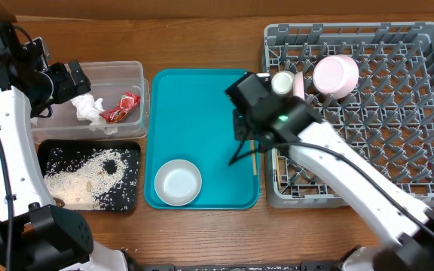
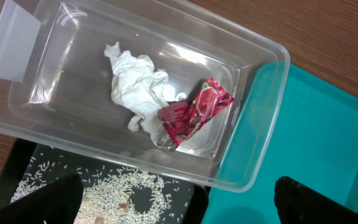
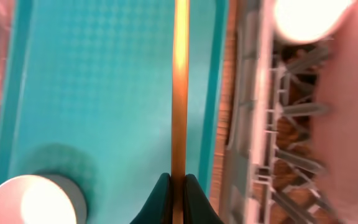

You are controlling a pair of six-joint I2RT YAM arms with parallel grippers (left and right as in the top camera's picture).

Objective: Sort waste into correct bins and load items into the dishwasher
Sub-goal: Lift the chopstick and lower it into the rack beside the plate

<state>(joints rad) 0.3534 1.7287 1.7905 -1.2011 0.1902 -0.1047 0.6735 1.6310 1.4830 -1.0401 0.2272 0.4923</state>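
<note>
My right gripper (image 3: 178, 186) is shut on a thin wooden chopstick (image 3: 179, 93), which runs straight ahead over the right side of the teal tray (image 3: 104, 93). From overhead the chopstick (image 1: 253, 158) hangs by the tray's right rim, close to the grey dishwasher rack (image 1: 398, 113). A pink bowl (image 1: 336, 75) and a cream cup (image 1: 282, 82) sit in the rack. The small white bowl (image 1: 178, 182) stands on the teal tray. Over the clear tub (image 2: 253, 155) my left gripper (image 2: 185, 205) stands open; inside the tub lie the white tissue (image 2: 135, 87) and the red wrapper (image 2: 194, 112).
The black tray (image 1: 44, 147) in front of the tub holds scattered rice (image 1: 81, 177) with brown scraps. The teal tray (image 1: 194, 105) lies between the bins and the rack. The right arm reaches in from the lower right across the rack's front corner.
</note>
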